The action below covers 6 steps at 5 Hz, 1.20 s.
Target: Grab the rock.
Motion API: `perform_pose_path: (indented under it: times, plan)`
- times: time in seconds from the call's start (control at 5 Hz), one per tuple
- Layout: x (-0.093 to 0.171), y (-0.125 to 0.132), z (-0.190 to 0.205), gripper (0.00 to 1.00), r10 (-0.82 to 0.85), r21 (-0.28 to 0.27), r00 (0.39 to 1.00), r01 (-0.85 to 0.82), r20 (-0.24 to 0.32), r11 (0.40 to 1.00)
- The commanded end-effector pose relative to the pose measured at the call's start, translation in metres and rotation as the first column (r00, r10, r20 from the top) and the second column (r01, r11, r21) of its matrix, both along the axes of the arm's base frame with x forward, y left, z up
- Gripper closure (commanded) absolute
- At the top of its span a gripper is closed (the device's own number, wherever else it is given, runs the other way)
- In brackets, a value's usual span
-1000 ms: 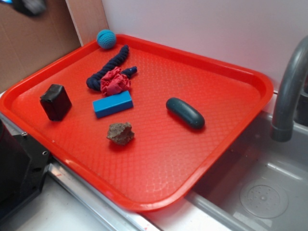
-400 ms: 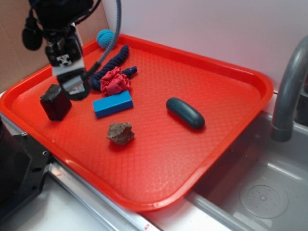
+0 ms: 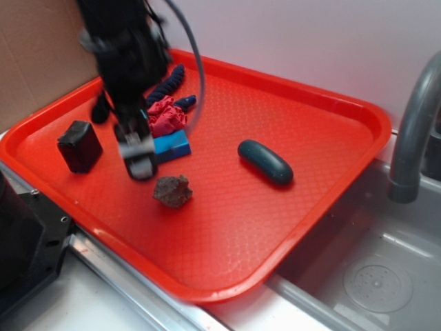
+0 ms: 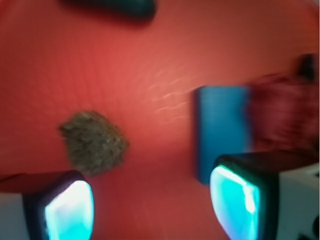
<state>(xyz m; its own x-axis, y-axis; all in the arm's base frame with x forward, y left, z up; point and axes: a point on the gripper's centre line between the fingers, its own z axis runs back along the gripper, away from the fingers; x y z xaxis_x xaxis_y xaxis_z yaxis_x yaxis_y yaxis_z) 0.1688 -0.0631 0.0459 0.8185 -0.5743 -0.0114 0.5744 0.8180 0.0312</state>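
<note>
Gripper (image 3: 140, 163) hangs low over the red tray (image 3: 227, 227) toward its left side, motion-blurred in the exterior view; in the wrist view its two fingers (image 4: 237, 197) stand well apart with bare tray between them, holding nothing. Rock (image 3: 172, 191) lies free on the tray near the front-left edge, just beside the fingertips and untouched, with the blue block (image 3: 169, 147) close behind it. Black cube (image 3: 80, 146) sits near the left edge, red cloth (image 3: 165, 116) and dark rope (image 3: 171, 83) toward the back-left corner, teal oval (image 3: 265, 161) about mid-tray.
</note>
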Motion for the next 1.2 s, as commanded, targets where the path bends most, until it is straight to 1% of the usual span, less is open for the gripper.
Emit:
perform_pose_path:
  times: [0.0,0.2,0.4,0.6,0.8,1.0]
  plan:
    - [0.001,-0.054,0.004,0.0,-0.237,-0.084,0.965,0.247,0.115,0.965]
    - [-0.006,-0.046,0.027,0.0,-0.204,-0.077,0.971,0.214,0.122,0.974]
    - [0.004,-0.039,0.048,0.0,-0.121,-0.102,0.987,0.131,0.101,0.986]
    - [0.033,-0.038,0.035,0.0,-0.069,-0.12,0.997,0.074,0.044,0.99]
    - [0.051,-0.051,0.008,0.0,-0.163,-0.116,0.986,0.165,0.024,0.979]
    - [0.053,-0.078,-0.006,0.0,-0.308,-0.086,0.951,0.307,0.011,0.948]
